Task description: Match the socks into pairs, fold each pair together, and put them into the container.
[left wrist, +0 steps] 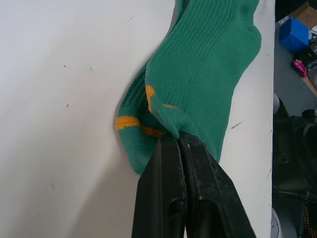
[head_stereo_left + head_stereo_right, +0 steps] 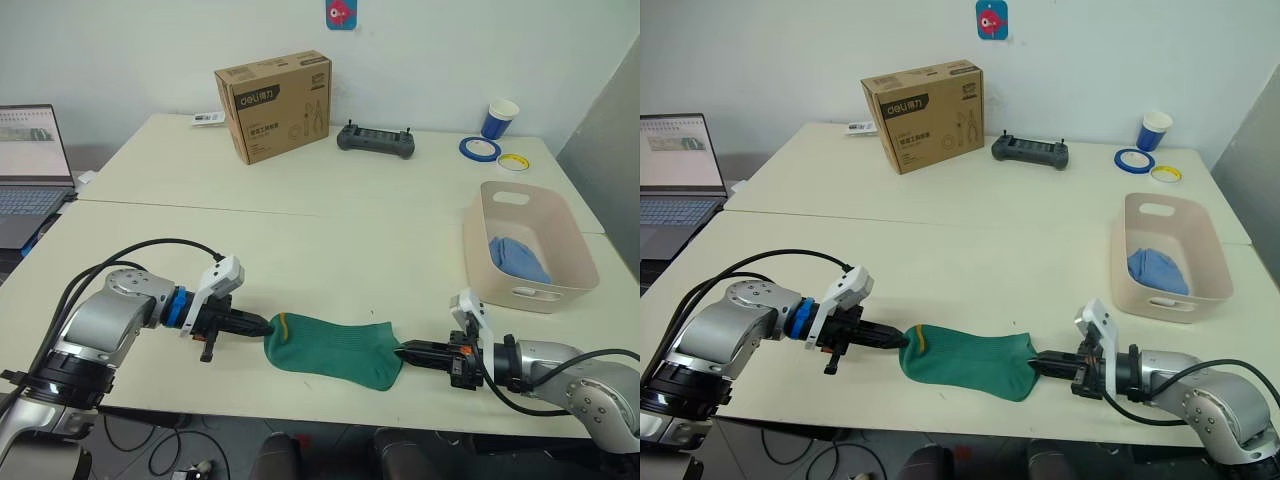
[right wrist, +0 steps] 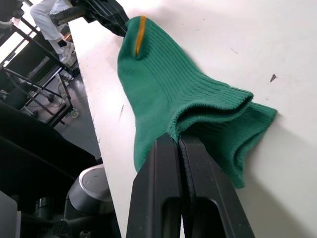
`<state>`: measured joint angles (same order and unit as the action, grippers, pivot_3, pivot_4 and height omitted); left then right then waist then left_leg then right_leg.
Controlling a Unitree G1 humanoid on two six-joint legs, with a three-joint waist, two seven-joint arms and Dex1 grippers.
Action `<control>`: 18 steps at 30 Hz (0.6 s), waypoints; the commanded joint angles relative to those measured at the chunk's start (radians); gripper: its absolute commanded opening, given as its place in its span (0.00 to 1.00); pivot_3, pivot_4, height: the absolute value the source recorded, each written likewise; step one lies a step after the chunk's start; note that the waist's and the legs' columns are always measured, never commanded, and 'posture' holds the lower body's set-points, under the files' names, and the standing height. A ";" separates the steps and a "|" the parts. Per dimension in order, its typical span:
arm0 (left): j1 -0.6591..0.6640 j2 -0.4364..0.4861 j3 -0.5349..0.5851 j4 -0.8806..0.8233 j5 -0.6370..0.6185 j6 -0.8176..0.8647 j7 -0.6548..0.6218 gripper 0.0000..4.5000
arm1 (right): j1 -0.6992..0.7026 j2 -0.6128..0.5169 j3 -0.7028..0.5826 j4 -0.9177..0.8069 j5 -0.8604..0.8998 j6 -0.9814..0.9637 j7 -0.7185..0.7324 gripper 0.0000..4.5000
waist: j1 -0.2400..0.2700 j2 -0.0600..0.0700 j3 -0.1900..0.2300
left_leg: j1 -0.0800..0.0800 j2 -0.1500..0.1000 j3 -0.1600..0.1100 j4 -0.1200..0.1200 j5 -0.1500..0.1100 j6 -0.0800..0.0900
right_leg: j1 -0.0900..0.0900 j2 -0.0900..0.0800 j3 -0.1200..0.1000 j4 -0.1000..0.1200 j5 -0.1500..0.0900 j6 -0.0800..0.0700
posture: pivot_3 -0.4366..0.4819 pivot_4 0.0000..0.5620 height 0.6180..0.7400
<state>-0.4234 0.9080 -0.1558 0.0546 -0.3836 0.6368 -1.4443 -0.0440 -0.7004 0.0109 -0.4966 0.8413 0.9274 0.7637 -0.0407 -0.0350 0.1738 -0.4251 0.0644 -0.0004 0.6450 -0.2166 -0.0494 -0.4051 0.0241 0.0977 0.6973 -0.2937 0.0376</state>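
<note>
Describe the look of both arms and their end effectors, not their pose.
Both arms are rounded silver-grey metal with black joints and loose black cables. The left end effector has two slim black fingers, a blue ring behind them and a white bracket on top. The right end effector has matching black fingers and a white bracket.

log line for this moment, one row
left gripper: shut on green socks | right gripper: shut on green socks | blue socks: in container

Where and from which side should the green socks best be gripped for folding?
At the two ends, as now: the left gripper is shut on the yellow-marked end, the right gripper on the open cuff end. The green socks lie flat and stretched lengthwise, so low, level approaches from each end suit thin fabric edges.
</note>
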 commanded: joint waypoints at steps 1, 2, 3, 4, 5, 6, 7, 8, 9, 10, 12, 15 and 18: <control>0.001 0.008 0.006 0.003 0.008 -0.025 -0.004 0.00 | 0.005 -0.006 0.008 -0.015 -0.022 -0.031 0.021 0.00 | 0.000 0.000 0.000 | 0.000 0.000 0.000 0.000 0.000 0.000 | 0.000 0.000 0.000 0.000 0.000 0.000 | 0.48 0.27 1.00; 0.002 0.009 0.006 0.006 0.010 -0.027 -0.004 0.00 | 0.007 -0.007 0.012 -0.014 -0.027 -0.036 0.023 0.00 | 0.000 0.000 0.000 | 0.000 0.000 0.000 0.000 0.000 0.000 | 0.000 0.000 0.000 0.000 0.000 0.000 | 0.48 0.27 1.00; 0.003 0.009 0.007 0.009 0.014 -0.035 -0.002 0.00 | 0.007 -0.008 0.014 -0.013 -0.030 -0.039 0.027 0.00 | 0.000 0.000 0.000 | 0.000 0.000 0.000 0.000 0.000 0.000 | 0.000 0.000 0.000 0.000 0.000 0.000 | 0.48 0.27 1.00; 0.004 0.006 0.010 0.012 0.016 -0.046 -0.001 0.00 | 0.007 -0.007 0.013 -0.011 -0.031 -0.039 0.029 0.00 | 0.000 0.000 0.000 | 0.000 0.000 0.000 0.000 0.000 0.000 | 0.000 0.000 0.000 0.000 0.000 0.000 | 0.48 0.27 1.00; 0.006 0.005 0.011 0.016 0.021 -0.064 -0.003 0.00 | 0.007 -0.011 0.014 -0.011 -0.035 -0.043 0.038 0.05 | 0.000 0.000 0.000 | 0.000 0.000 0.000 0.000 0.000 0.000 | 0.000 0.000 0.000 0.000 0.000 0.000 | 0.48 0.27 1.00; 0.006 -0.004 0.018 0.022 0.023 -0.081 0.007 0.00 | 0.007 -0.012 0.010 -0.010 -0.033 -0.042 0.042 0.10 | 0.000 0.000 0.000 | 0.000 0.000 0.000 0.000 0.000 0.000 | 0.000 0.000 0.000 0.000 0.000 0.000 | 0.48 0.27 1.00; 0.005 -0.009 0.023 0.027 0.025 -0.093 0.015 0.00 | 0.007 -0.013 0.007 -0.009 -0.032 -0.041 0.045 0.15 | 0.000 0.000 0.000 | 0.000 0.000 0.000 0.000 0.000 0.000 | 0.000 0.000 0.000 0.000 0.000 0.000 | 0.48 0.27 1.00; 0.004 -0.010 0.026 0.027 0.017 -0.084 0.015 0.04 | 0.007 -0.015 0.003 -0.009 -0.032 -0.041 0.047 0.23 | 0.000 0.000 0.000 | 0.000 0.000 0.000 0.000 0.000 0.000 | 0.000 0.000 0.000 0.000 0.000 0.000 | 0.48 0.27 1.00; 0.003 -0.012 0.027 0.029 0.012 -0.077 0.015 0.09 | 0.007 -0.016 0.001 -0.007 -0.033 -0.042 0.049 0.31 | 0.000 0.000 0.000 | 0.000 0.000 0.000 0.000 0.000 0.000 | 0.000 0.000 0.000 0.000 0.000 0.000 | 0.48 0.27 1.00; 0.003 -0.007 0.026 0.029 0.010 -0.074 0.009 0.14 | 0.009 -0.021 -0.004 -0.007 -0.035 -0.043 0.053 0.38 | 0.000 0.000 0.000 | 0.000 0.000 0.000 0.000 0.000 0.000 | 0.000 0.000 0.000 0.000 0.000 0.000 | 0.48 0.27 1.00; 0.000 0.006 0.034 0.048 0.017 -0.081 0.006 0.27 | 0.018 -0.040 -0.019 -0.007 -0.046 -0.052 0.061 0.53 | 0.000 0.000 0.000 | 0.000 0.000 0.000 0.000 0.000 0.000 | 0.000 0.000 0.000 0.000 0.000 0.000 | 0.48 0.27 1.00; -0.004 0.035 0.052 0.079 0.020 -0.090 -0.009 0.49 | 0.037 -0.076 -0.049 -0.010 -0.066 -0.078 0.072 0.77 | 0.000 0.000 0.000 | 0.000 0.000 0.000 0.000 0.000 0.000 | 0.000 0.000 0.000 0.000 0.000 0.000 | 0.48 0.27 1.00; -0.021 0.065 0.075 0.119 0.031 -0.126 -0.014 0.69 | 0.043 -0.119 -0.111 -0.009 -0.090 -0.121 0.087 0.99 | 0.000 0.000 0.000 | 0.000 0.000 0.000 0.000 0.000 0.000 | 0.000 0.000 0.000 0.000 0.000 0.000 | 0.48 0.27 1.00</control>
<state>-0.4197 0.9521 -0.1233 0.1650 -0.3533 0.5439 -1.4530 0.0096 -0.8052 -0.0385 -0.4944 0.7589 0.8439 0.8358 -0.0406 -0.0350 0.1739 -0.4251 0.0644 -0.0002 0.6451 -0.2166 -0.0494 -0.4053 0.0241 0.0977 0.6973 -0.2937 0.0375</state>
